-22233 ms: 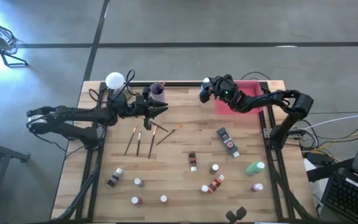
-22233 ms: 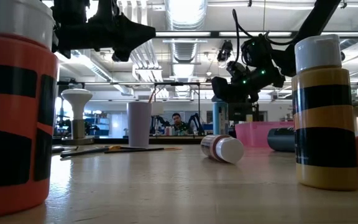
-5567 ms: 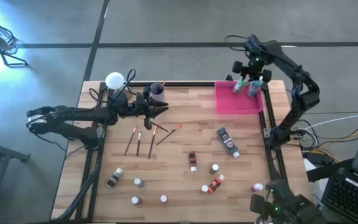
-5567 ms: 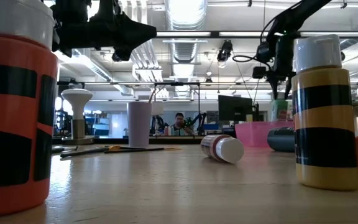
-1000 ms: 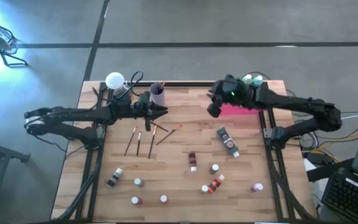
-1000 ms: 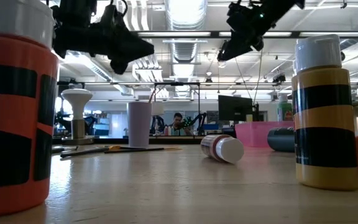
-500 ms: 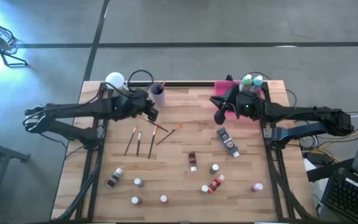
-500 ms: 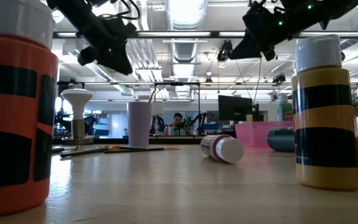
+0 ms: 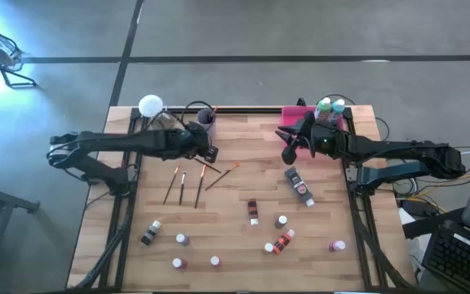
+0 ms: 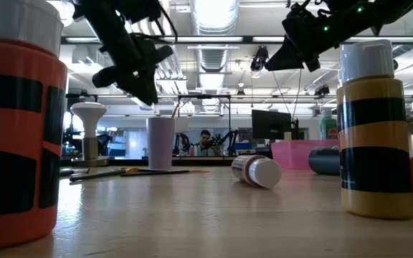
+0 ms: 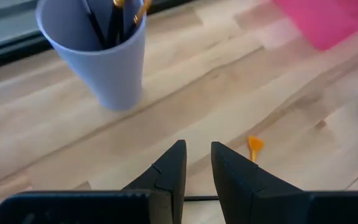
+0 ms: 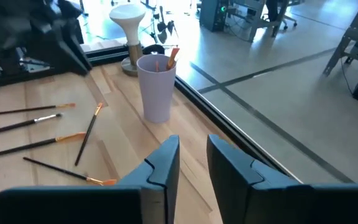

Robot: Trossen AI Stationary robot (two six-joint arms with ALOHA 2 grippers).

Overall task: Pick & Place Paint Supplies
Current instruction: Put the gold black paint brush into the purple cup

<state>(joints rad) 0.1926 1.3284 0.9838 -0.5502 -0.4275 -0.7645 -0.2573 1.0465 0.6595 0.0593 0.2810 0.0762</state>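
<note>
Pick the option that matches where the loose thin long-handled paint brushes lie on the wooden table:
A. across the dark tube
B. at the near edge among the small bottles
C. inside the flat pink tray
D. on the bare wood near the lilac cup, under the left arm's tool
D: the loose thin long-handled paint brushes lie on bare wood just in front of the lilac cup, below the left arm's tool, well away from the flat pink tray.

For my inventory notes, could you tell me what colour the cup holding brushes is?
Lilac; the cup shows best in the left wrist view.
</note>
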